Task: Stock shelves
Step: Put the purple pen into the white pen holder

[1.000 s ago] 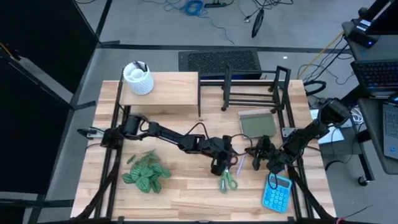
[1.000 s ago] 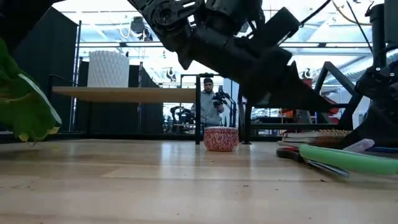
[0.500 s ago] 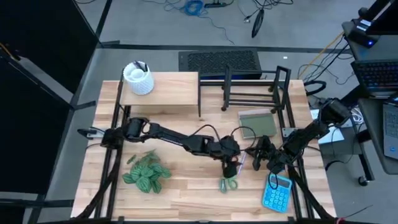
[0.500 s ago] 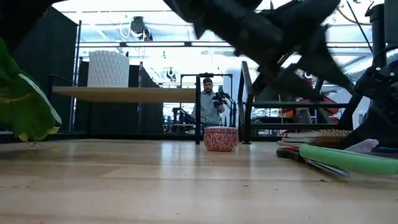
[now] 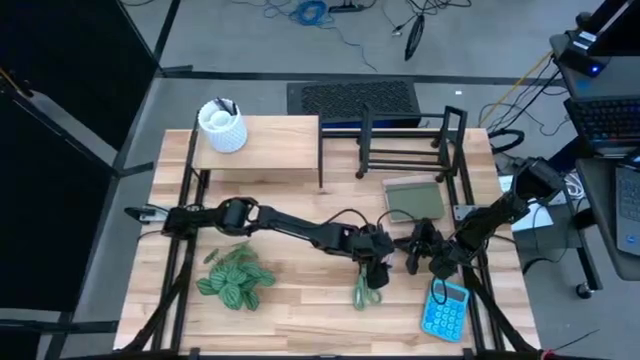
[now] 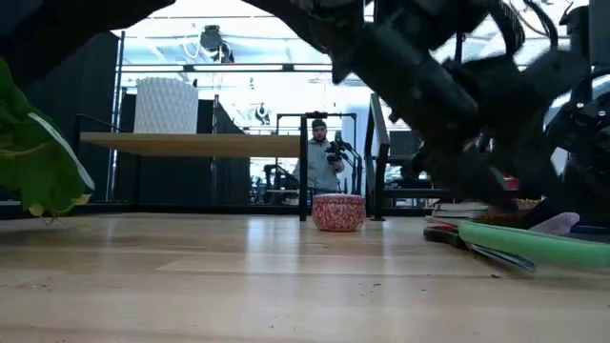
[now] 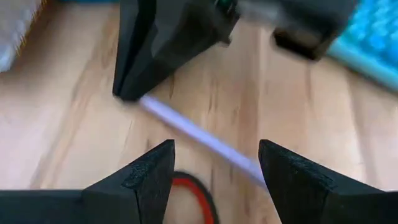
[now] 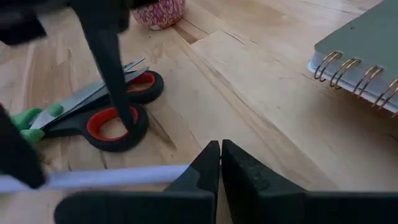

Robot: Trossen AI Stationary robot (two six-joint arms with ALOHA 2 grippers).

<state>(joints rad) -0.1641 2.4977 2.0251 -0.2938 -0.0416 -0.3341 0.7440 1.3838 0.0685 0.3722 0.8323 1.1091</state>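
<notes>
Left pincer hangs with fingers spread right over the pale lilac pen, which lies slantwise between them on the bench. The right pincer, pressed together, waits just beside. The wooden riser shelf and black wire rack stand side by side at the far edge. The pen's far end hides under dark fingers.

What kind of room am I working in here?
Probably a robotics lab or test bay, not a shop: loose cables on the bare floor, a laptop beside the table, and a person filming behind the shelves.
</notes>
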